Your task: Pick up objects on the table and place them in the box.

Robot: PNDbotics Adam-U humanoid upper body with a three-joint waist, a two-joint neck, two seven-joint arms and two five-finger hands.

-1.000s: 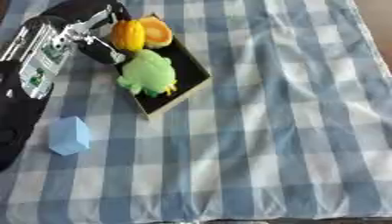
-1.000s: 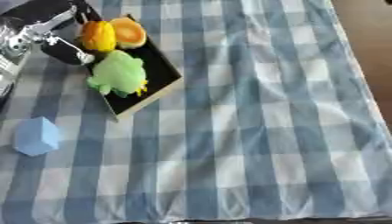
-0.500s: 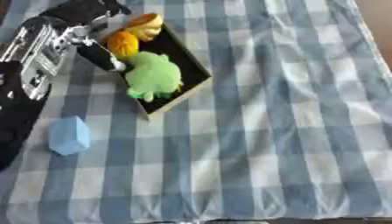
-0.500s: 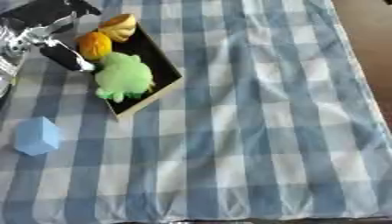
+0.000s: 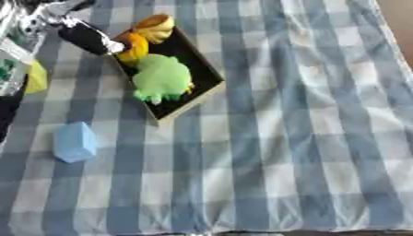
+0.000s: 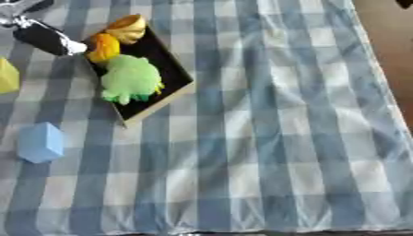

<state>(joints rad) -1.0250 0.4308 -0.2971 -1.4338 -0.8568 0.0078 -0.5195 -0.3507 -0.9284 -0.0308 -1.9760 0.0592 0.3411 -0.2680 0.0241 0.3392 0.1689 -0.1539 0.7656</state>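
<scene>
A black box (image 5: 200, 79) lies askew at the upper left of the checked cloth. Inside it are a green plush toy (image 5: 162, 79), an orange round thing (image 5: 135, 46) and a yellow-orange thing (image 5: 155, 26) at its far end. My left hand (image 5: 87, 37) comes in from the top left corner, open, with one straight black finger whose pale tip is above the orange thing. A light blue block (image 5: 75, 141) stands on the cloth left of the box. A small yellow thing (image 6: 6, 76) lies at the left edge, under my arm. My right hand does not show.
My silver and black left arm (image 5: 20, 32) fills the upper left corner. The blue and white checked cloth (image 5: 290, 138) covers the table, and its right edge (image 6: 379, 50) borders brown floor.
My left hand's finger has drawn back up and left to the box's far corner. The orange things have shifted in the box. The yellow thing at the left edge now shows.
</scene>
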